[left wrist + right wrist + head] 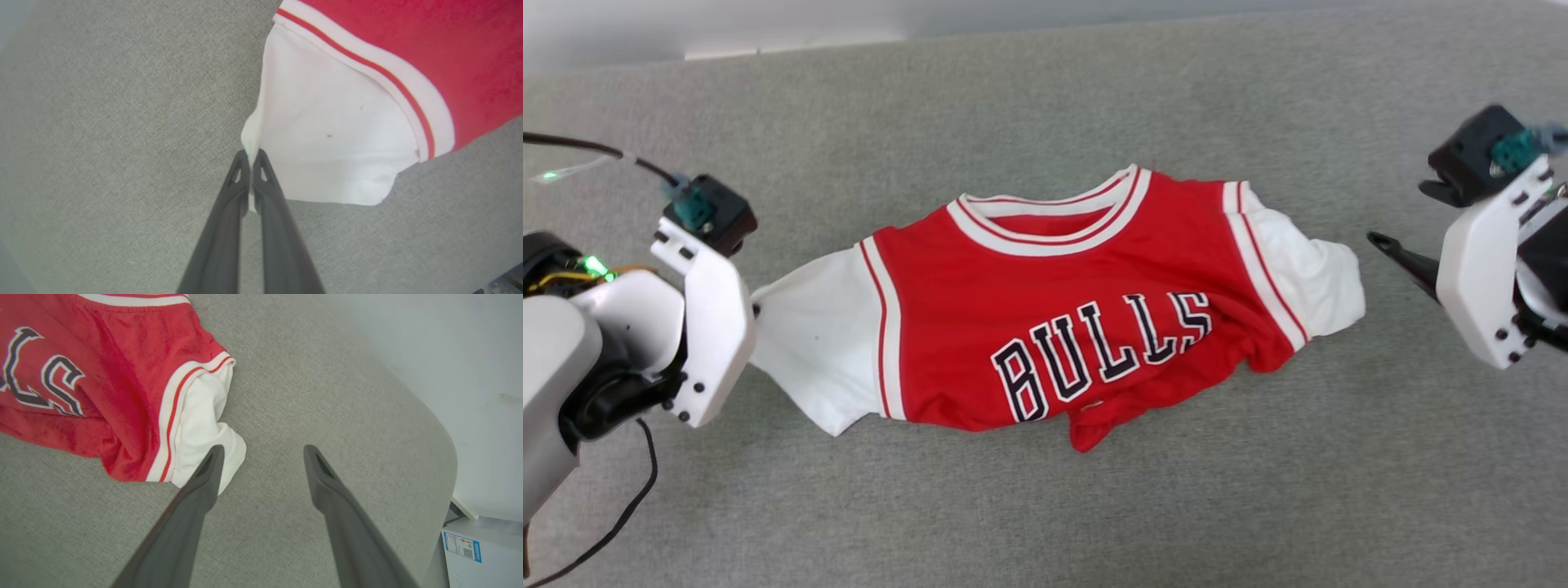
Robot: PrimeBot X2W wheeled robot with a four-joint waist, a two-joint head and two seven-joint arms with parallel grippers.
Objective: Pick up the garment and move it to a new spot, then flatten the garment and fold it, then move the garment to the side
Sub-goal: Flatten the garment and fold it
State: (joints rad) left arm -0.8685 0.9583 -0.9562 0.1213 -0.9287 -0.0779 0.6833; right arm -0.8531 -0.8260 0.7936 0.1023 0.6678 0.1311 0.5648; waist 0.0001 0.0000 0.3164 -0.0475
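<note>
Left gripper (250, 158) has its two dark fingers pressed together on the outer edge of the garment's (1054, 327) white sleeve (327, 134), a thin fold of white cloth pinched between the tips. That sleeve is drawn out flat from the red body towards the gripper.

The garment lies face up on the grey cloth surface (1045, 506), with its striped collar (1054, 220) on the far side from the robot and the black lettering (1103, 347) running at a slant across the chest. Its lower part is bunched and crumpled. A red fold (1094, 429) pokes out below the lettering on the near side.

On the garment's other side, the opposite sleeve (204, 428) is rumpled and partly tucked against the red-and-white trim. The right gripper (263, 451) hangs just beside that sleeve with its fingers spread wide and nothing between them. One fingertip (214, 455) sits over the sleeve's end in the wrist view, though I cannot tell whether it touches the cloth.

Well beyond the garment on the right gripper's side, past the edge of the grey surface, stands a white box (470, 555) with a blue label. A black cable (629, 506) trails over the grey surface near the left arm.
</note>
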